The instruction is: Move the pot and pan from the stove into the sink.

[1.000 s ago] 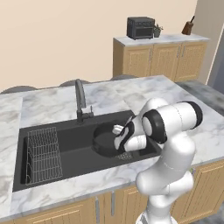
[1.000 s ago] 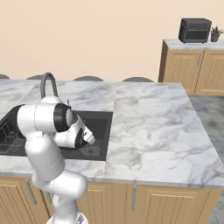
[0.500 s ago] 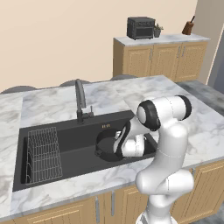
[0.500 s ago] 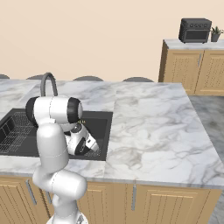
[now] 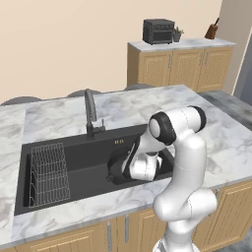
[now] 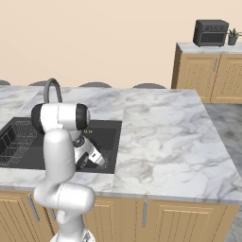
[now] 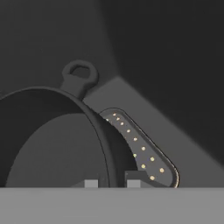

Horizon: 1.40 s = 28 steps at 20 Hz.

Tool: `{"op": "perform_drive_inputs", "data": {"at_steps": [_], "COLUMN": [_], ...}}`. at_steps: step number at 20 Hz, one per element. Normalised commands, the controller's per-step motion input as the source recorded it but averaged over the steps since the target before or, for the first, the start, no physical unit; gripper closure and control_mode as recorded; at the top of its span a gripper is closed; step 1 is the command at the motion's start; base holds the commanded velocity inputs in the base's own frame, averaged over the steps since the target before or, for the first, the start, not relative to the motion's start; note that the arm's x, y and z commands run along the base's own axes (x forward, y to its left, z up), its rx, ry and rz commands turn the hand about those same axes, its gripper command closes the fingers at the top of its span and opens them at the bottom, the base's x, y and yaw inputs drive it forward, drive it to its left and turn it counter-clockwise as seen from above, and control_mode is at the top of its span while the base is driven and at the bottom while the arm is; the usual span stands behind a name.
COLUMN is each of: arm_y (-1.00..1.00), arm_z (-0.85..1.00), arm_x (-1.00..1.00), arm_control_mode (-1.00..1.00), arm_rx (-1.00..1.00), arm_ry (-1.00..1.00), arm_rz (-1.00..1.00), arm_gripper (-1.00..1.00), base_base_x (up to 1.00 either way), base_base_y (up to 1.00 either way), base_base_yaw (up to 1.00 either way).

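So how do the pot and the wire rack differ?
The deep dark grey round pot is solid-walled; the grey rectangular wire rack is open mesh. The pot sits right of the basin's middle, the rack at its left end. Both lie in the black sink.

- Pot [image 7: 52, 144]: my hand view cuts off its left and lower parts.
- Pot's right half hidden behind my arm in left base view.
- Sink [image 6: 106, 134] left end cropped in right base view.

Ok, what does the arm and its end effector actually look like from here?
A glossy white arm of rounded segments with dark grey-black joint bands, on a white base. The end effector has a white body and two small light grey fingertips. No cables or markings are visible.
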Motion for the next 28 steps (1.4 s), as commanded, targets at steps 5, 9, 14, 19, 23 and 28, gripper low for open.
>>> {"op": "perform_drive_inputs", "data": {"at_steps": [5,9,14,19,23,28], "arm_y": [0.00,0.00,-0.02,0.00,0.00,0.01], "arm_z": [0.27,0.71,0.98,1.00,1.00,1.00], "arm_x": [0.05,0.08,0.02,0.00,0.00,-0.10], "arm_control_mode": [-1.00,-1.00,-1.00,-1.00,-1.00,-1.00], "arm_rx": [0.02,0.04,0.03,0.01,0.00,0.00], "arm_ry": [0.00,0.00,0.00,0.03,0.05,0.07], "arm_rz": [-0.02,-0.01,0.00,0.00,0.00,0.00], "arm_gripper": [-1.00,-1.00,-1.00,-1.00,-1.00,-1.00], "base_base_x": [0.00,0.00,0.00,0.00,0.00,0.00], "base_base_y": [0.00,0.00,0.00,0.00,0.00,0.00], "base_base_yaw": [0.00,0.00,0.00,0.00,0.00,0.00]}}
